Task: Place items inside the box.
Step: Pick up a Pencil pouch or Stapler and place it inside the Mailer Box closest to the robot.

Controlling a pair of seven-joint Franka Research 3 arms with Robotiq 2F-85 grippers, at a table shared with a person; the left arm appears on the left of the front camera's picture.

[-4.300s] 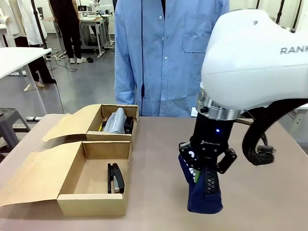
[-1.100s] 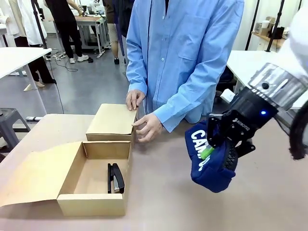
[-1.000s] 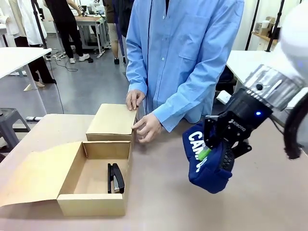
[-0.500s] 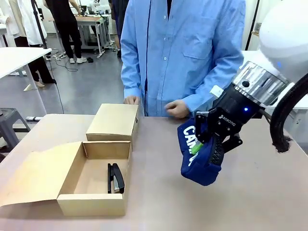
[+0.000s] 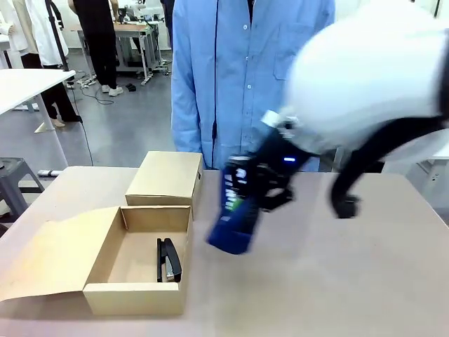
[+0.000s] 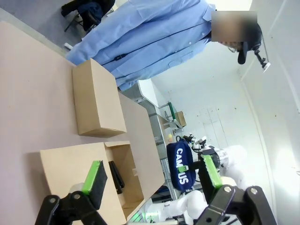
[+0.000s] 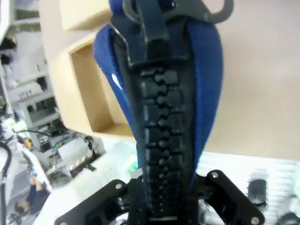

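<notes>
Reaching across the middle, the right gripper [image 5: 245, 199] slants down, fingers clamped on the navy pencil case [image 5: 231, 226] hanging below them near the open box [image 5: 133, 298] (black stapler [image 5: 168, 258] inside), while the left gripper [image 6: 152, 173] holds its fingers wide apart.

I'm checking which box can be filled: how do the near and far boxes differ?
The near box stands open, lid flap spread leftward; the far box has its lid shut. The near box holds a black stapler; the far box's contents are hidden. Both are brown cardboard.
</notes>
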